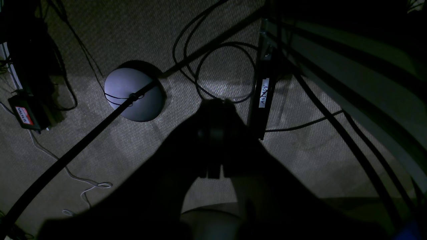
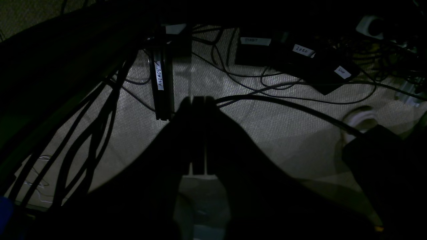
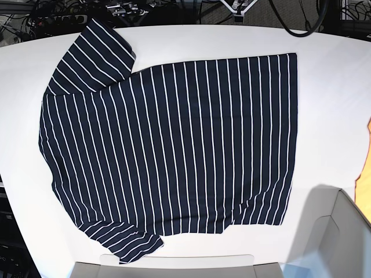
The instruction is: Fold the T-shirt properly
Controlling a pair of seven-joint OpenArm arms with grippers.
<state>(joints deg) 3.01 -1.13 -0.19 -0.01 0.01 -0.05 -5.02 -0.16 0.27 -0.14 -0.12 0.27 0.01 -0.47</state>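
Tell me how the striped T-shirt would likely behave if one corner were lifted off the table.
The T-shirt lies flat with soft wrinkles along its hem, so it is probably floppy and would drape rather than hold shape. It looks thin, so likely light. Spread on the smooth white table, it may slide when dragged.

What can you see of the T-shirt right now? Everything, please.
The T-shirt is dark navy, near black, with thin white stripes, and looks like soft cloth. It lies spread flat and unfolded on the white table in the base view. One short sleeve points toward the table's far left corner; the other sleeve, lower left, reaches close to the near edge. The straight hem is on the right. The body shows only slight wrinkles. Nothing but the table touches it; no gripper is on it.
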